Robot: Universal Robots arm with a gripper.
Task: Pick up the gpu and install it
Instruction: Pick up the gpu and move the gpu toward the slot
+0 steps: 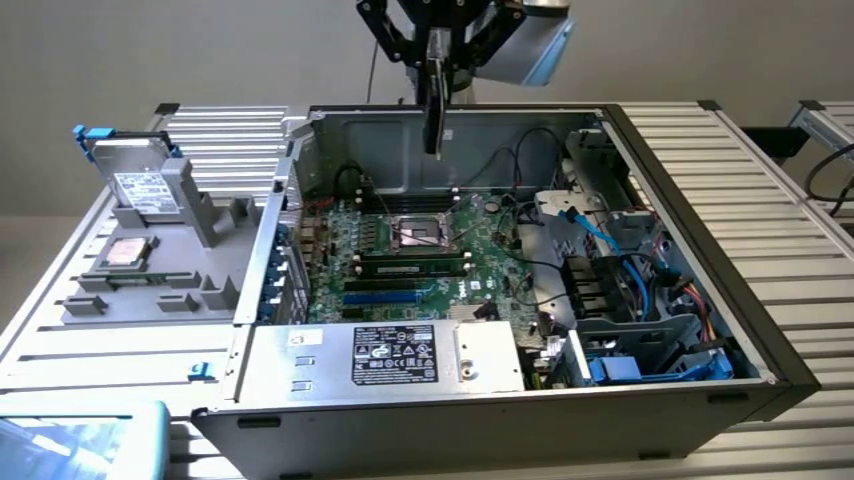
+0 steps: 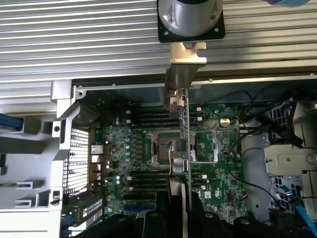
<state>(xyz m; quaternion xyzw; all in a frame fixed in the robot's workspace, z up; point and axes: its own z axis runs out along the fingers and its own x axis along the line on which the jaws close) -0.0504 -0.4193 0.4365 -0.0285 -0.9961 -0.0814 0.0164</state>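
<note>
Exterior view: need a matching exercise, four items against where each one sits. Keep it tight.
Things:
1. thin dark gpu card
2. silver hard drive with white label
3. silver power supply box with black label
4. square metal CPU socket

Places:
A. middle of the green motherboard
B. standing in the grey fixture, to the exterior view's left of the case
C. gripped in the tool, hanging above the open case
D. inside the case, at the edge nearest the exterior camera

Pairs: 1-C, 2-B, 3-D, 4-A

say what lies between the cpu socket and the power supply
A memory stick and blue slots, in the exterior view.
</note>
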